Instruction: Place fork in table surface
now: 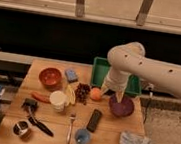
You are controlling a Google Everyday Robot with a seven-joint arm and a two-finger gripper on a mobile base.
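The silver fork lies flat on the light wooden table surface, near the front, between the black remote and a black-handled utensil. My gripper hangs from the white arm at the back right. It is above the gap between an orange and a purple bowl, far from the fork. Its fingers stand apart and hold nothing.
A green bin stands behind the arm. A red bowl, blue sponge, grapes, banana, white cup, blue cup, small tin and grey cloth crowd the table.
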